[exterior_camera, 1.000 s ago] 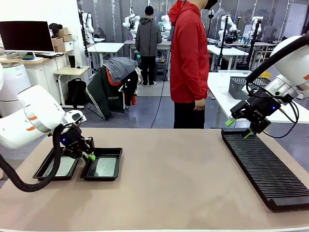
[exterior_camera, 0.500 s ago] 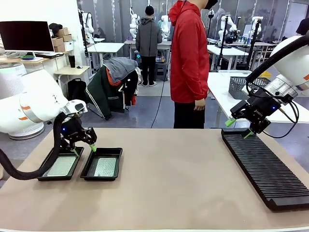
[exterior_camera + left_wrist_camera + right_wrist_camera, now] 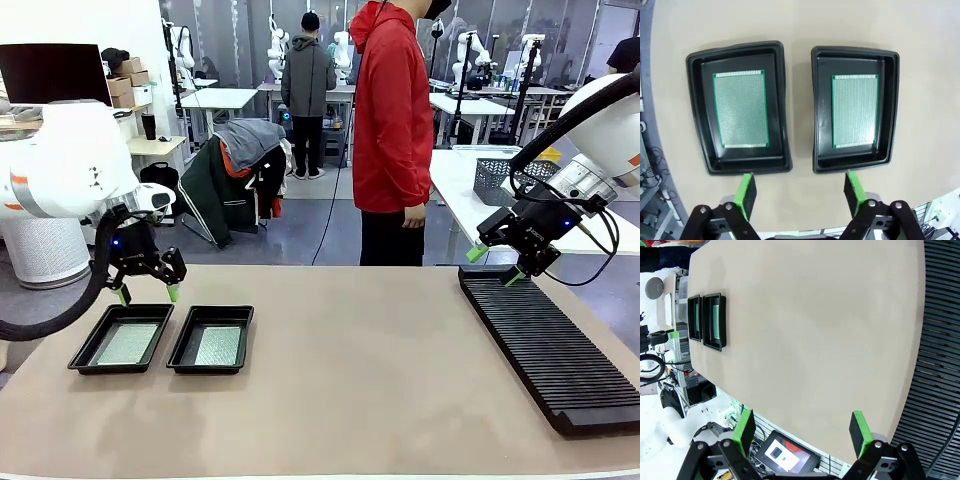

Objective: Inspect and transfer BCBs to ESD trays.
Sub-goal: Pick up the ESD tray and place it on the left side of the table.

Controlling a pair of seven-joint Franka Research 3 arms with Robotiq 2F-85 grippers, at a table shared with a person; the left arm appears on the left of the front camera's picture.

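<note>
- Your tan table stands in a lab, with a person in red at the far side.
- Two ESD trays lie side by side at your left, each holding one BCB flat, long axes running away from you.
- The left gripper hangs spread and empty above them.
- The right gripper is spread over the slotted black rack.

Bright even light; wrist views bow edges.
</note>
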